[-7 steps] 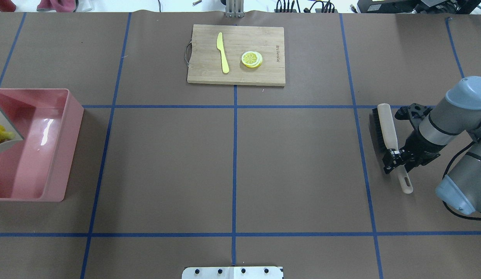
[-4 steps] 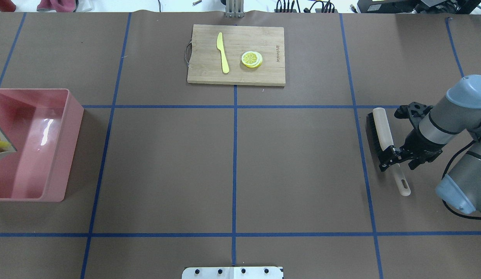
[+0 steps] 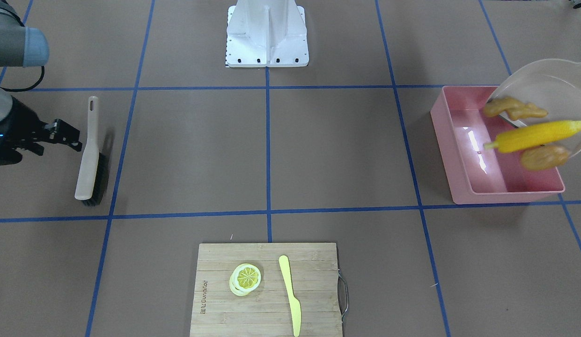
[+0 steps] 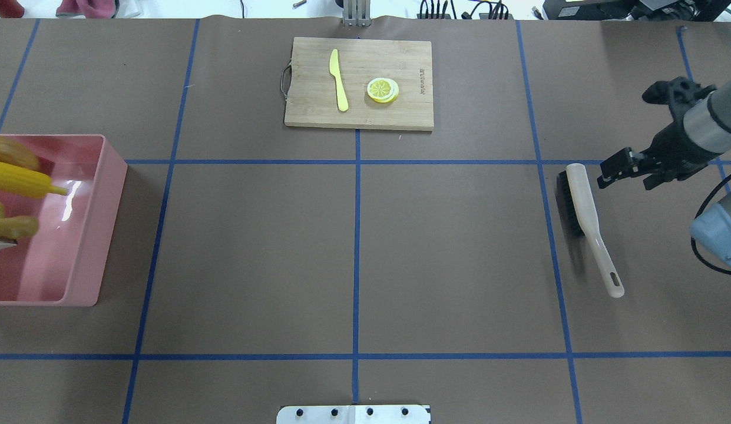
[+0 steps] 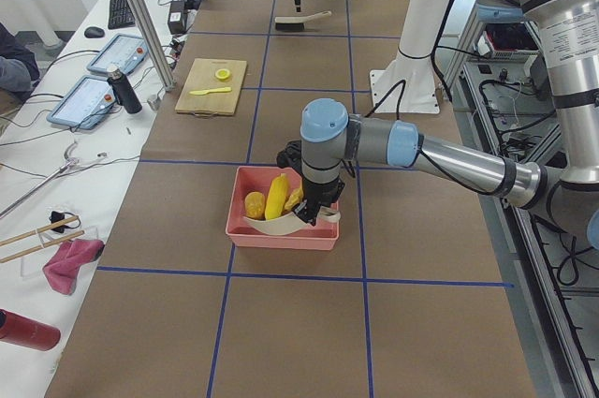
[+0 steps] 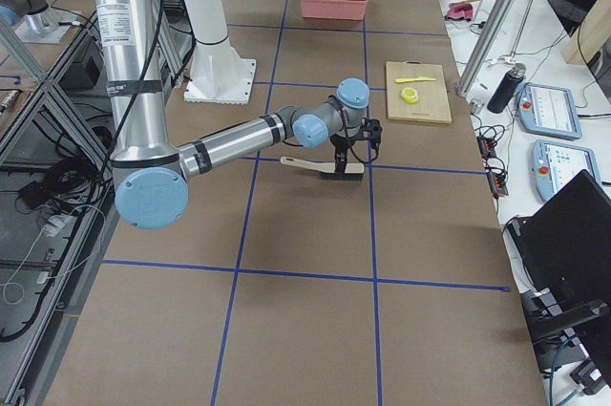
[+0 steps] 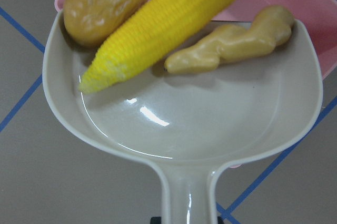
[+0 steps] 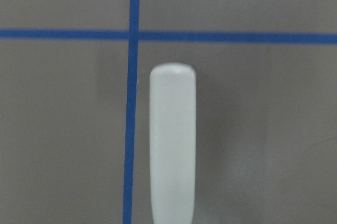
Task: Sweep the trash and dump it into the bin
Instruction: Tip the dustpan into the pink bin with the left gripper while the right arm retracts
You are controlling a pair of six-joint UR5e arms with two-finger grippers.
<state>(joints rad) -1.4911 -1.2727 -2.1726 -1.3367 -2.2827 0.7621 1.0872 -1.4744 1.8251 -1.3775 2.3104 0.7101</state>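
Sweeping looks finished, the brush (image 4: 590, 227) lying beside the right gripper (image 4: 607, 171) and its open jaws at 3 o'clock; the tilted dustpan (image 7: 184, 124) holds the trash (image 7: 163, 18) over the 9 o'clock bin (image 3: 447, 150), undumped, and the jaws of the left gripper (image 5: 314, 213) clamp it.

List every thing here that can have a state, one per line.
dustpan: raised, tipped over the bin
corn cob: at the pan's lip, above the bin
potato: at the lip too
ginger root: at the lip too
bin: upright, no trash landed yet
brush: lying on the table, ungripped
right gripper: open, clear of the brush
knife: flat on the cutting board
lemon slice: flat on the board
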